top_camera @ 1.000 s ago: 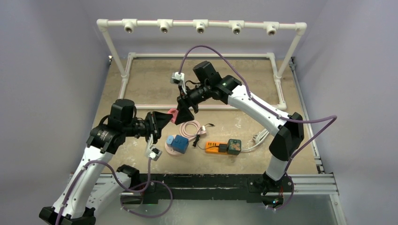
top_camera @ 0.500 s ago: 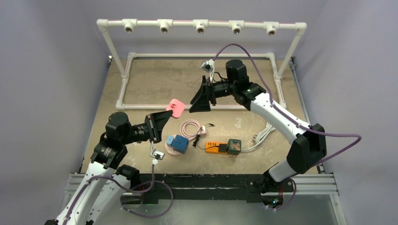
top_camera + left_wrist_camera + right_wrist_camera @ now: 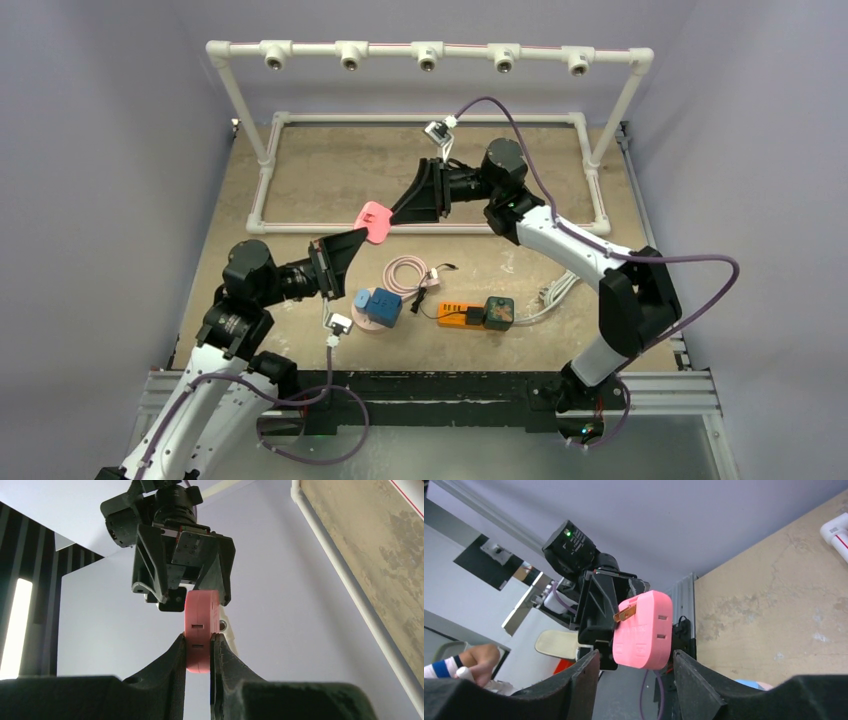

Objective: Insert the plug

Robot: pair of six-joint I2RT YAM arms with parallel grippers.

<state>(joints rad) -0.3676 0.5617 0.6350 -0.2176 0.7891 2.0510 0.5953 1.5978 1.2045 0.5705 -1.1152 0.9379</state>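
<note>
My left gripper [image 3: 352,244] is shut on a flat pink plug adapter [image 3: 376,221] and holds it up in the air above the table. In the left wrist view the pink adapter [image 3: 201,630] sits edge-on between my fingers. My right gripper [image 3: 405,209] is open and faces the adapter from the other side, its fingers standing either side of it without touching. In the right wrist view the adapter [image 3: 642,630] shows a brass prong [image 3: 625,613] at its top left. An orange power strip [image 3: 461,314] lies on the table below.
A blue block on a pink base [image 3: 378,308], a coiled pink cable [image 3: 405,274] and a dark green block [image 3: 499,311] at the strip's end lie on the table. A white cable [image 3: 556,292] runs right. A white pipe frame [image 3: 430,56] stands behind.
My right arm has risen and turned, and its open gripper now faces the adapter from the right. My left arm has drawn back slightly and raised the pink adapter.
</note>
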